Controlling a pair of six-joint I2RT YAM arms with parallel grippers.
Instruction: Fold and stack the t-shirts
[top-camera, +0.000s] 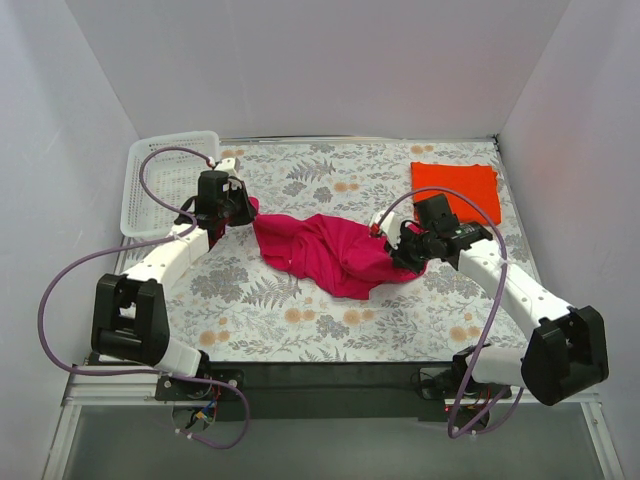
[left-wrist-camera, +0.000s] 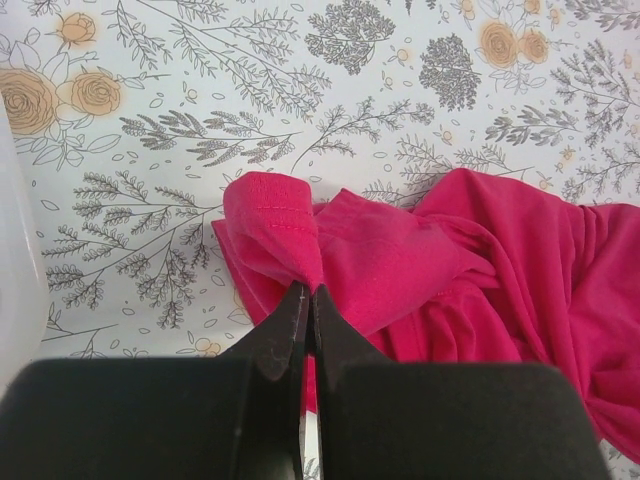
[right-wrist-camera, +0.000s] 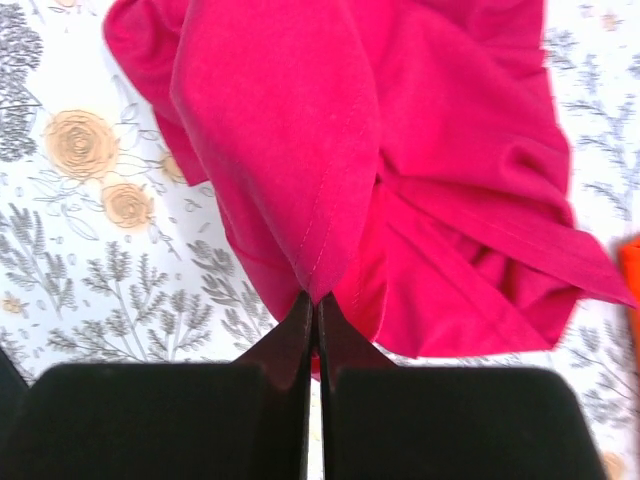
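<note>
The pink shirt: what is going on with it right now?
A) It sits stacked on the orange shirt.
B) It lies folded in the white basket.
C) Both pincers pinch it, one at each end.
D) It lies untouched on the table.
C: the left pincer and the right pincer are each shut on an edge of the crumpled pink shirt.

Soft, even light falls from overhead; the counter (top-camera: 240, 300) is bright, without glare. A thin, faint shadow hugs the near edge of the magenta-pink t-shirt (top-camera: 330, 250). Right of it, the orange-red t-shirt (top-camera: 455, 185) glows as one flat, oversaturated patch. In the wrist views the pink cloth's stitching is crisp, while the left claw (left-wrist-camera: 305, 292) and right claw (right-wrist-camera: 313, 300) just below it show as featureless black.
</note>
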